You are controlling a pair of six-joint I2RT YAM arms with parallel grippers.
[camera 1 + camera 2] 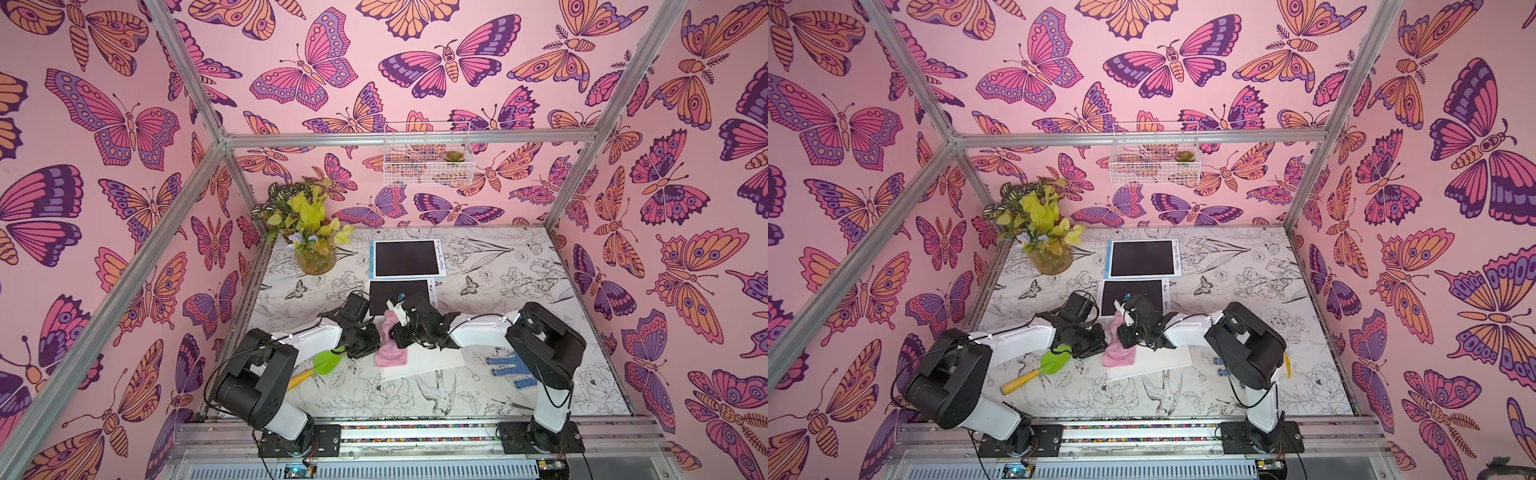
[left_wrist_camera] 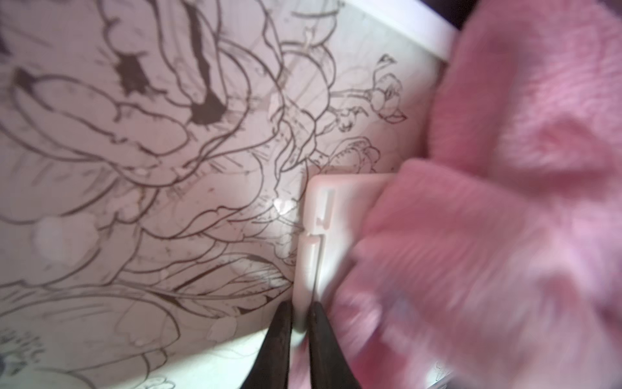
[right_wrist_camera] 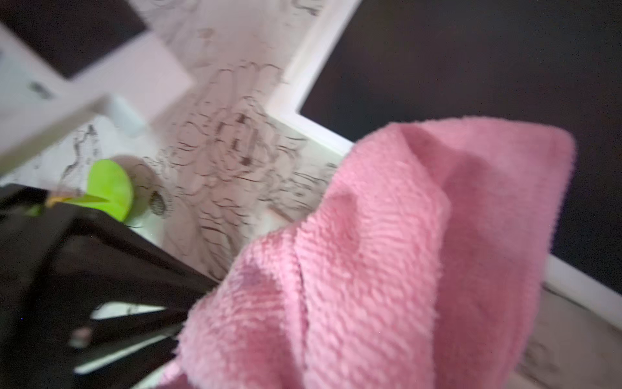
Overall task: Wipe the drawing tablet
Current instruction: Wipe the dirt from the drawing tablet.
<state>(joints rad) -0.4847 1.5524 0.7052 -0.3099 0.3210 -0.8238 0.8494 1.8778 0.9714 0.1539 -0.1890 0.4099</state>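
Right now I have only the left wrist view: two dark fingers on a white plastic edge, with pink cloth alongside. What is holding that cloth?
Observer: The right gripper is shut on the pink cloth. The cloth drapes over the nearest drawing tablet, the one your left gripper pinches by its edge.
Operator: Are there any other tablets out there?
Observer: Two, lying flat farther back: a white-framed tablet and, behind it, a blue-edged tablet.
Operator: Is anything under the left arm?
Observer: A green spatula with a yellow handle lies on the table there.
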